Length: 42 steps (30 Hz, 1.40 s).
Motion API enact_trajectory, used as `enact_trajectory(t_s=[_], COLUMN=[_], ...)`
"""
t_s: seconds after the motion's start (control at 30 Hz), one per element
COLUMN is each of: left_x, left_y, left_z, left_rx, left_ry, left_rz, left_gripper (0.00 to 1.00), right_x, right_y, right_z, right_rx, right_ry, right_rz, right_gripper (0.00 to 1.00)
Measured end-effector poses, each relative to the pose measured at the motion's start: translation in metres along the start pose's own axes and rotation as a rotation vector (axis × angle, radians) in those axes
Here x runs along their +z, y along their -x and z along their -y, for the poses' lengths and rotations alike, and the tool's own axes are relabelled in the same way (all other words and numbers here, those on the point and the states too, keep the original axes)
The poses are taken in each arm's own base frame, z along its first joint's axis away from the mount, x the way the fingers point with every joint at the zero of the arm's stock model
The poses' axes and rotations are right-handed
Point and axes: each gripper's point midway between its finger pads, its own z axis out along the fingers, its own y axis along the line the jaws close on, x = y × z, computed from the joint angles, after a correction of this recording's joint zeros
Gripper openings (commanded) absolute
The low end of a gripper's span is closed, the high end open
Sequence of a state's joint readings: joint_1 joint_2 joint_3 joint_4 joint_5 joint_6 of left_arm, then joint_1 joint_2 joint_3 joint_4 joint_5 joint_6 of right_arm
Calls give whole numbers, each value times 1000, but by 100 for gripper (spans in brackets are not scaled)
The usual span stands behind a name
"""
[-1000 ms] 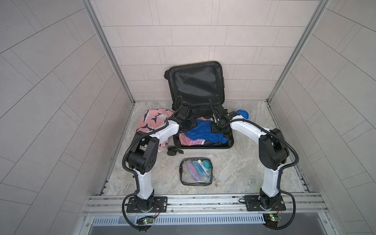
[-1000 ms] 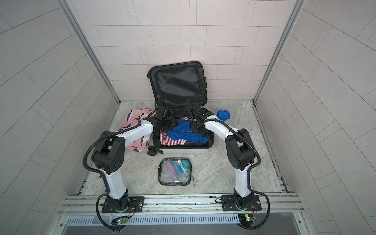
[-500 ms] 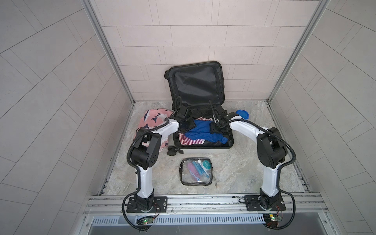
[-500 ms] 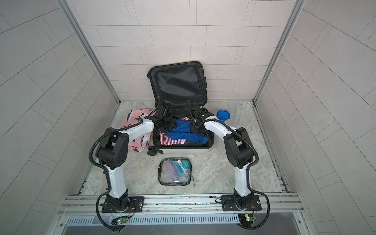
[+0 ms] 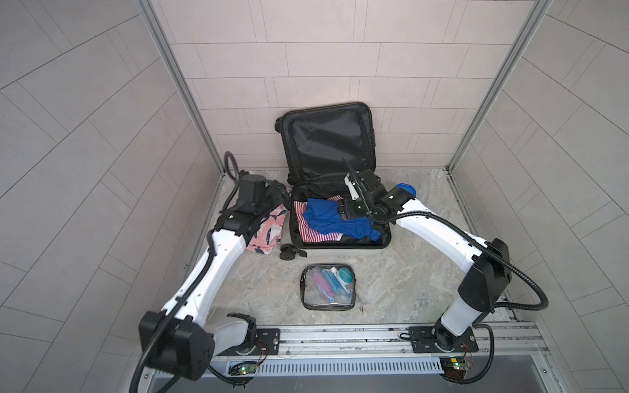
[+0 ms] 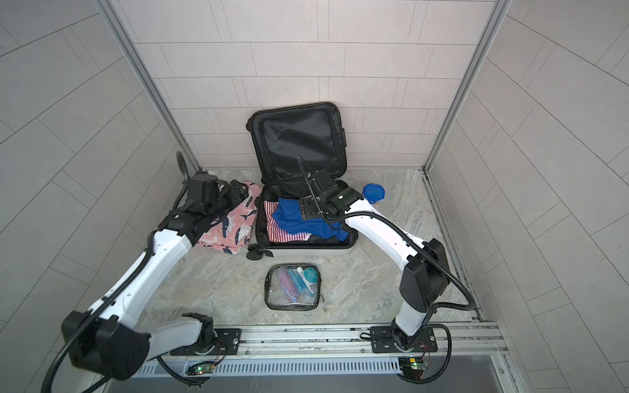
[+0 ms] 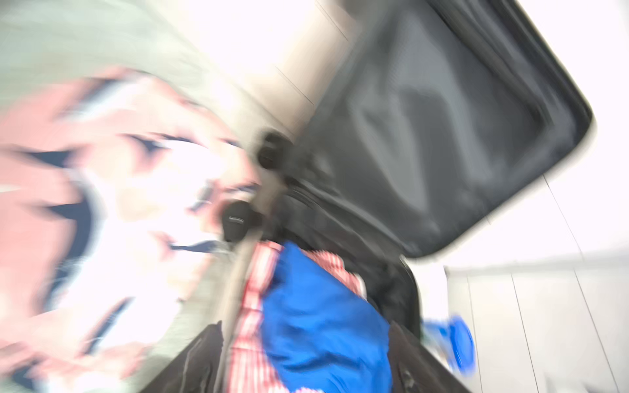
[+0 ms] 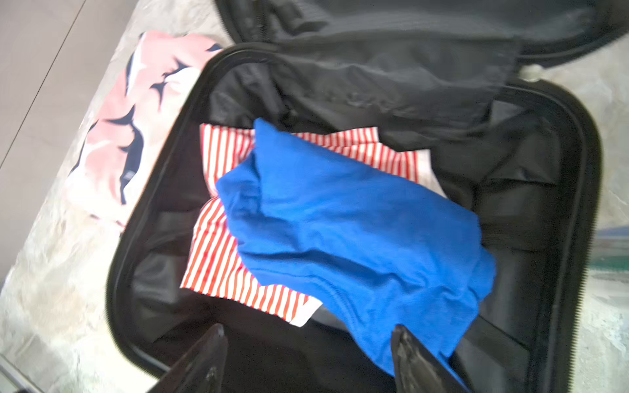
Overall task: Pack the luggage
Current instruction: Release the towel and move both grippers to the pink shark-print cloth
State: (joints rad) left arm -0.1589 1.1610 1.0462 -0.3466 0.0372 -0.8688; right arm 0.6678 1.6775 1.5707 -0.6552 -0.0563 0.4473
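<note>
The luggage (image 5: 340, 252) (image 6: 306, 252) lies open on the floor, its black-lined lid (image 5: 326, 139) leaning on the back wall. Inside, a blue garment (image 5: 337, 221) (image 8: 357, 231) lies crumpled over a red-and-white striped one (image 5: 306, 234) (image 8: 221, 265). My right gripper (image 5: 350, 209) (image 8: 308, 340) hovers open above the case's right side, with nothing between its fingers. My left gripper (image 5: 282, 195) (image 6: 238, 190) is open outside the case's left rim, above a pink whale-print garment (image 5: 269, 231) (image 6: 231, 224). The left wrist view is blurred by motion; the left gripper (image 7: 306, 357) holds nothing there.
A clear black-edged toiletry pouch (image 5: 328, 287) (image 6: 293, 286) lies on the floor in front of the case. A blue-lidded container (image 5: 405, 189) (image 6: 373, 192) sits behind my right wrist. The case's black wheels (image 5: 289, 253) stick out at its front left corner. Walls close in on three sides.
Both grippers have opened wider. My left gripper has swung out of the case to the left, over the pink garment. The blue garment stays in the case.
</note>
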Motion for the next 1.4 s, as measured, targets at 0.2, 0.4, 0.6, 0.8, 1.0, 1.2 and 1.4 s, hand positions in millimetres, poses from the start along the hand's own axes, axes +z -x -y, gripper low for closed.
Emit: enact_trajectory(t_s=[0.2,0.4,0.6,0.8,1.0,1.2,1.4], left_x=[4,4,9,31,59,83,107], left_y=[-27,-55,-52,-58,-64,-51,-41], left_z=[-124,-195,-212,-230,-232,-223,-221], left_rx=[-264,-472,-557,-618,-642,-643,-648], left_ry=[193,293,284,300,270,177,103], left_rz=[2,3,50,30,-30,-16,8], left_gripper=[88,94,94,94,92,90,67], right_x=[-6,-7,6,10,10,10,11], right_y=[-26,-52,-73,-75,-74,-72,-70], right_z=[-51,-99,-113,-109,-108,-105,-99], right_rx=[-152,-262,-302,-304,-304,-298,-289], right_ry=[28,76,79,64,57,44,23], right_rz=[-19,-40,-83,-89,-87,-83,-82], right_gripper=[80,79,79,79,79,78,78])
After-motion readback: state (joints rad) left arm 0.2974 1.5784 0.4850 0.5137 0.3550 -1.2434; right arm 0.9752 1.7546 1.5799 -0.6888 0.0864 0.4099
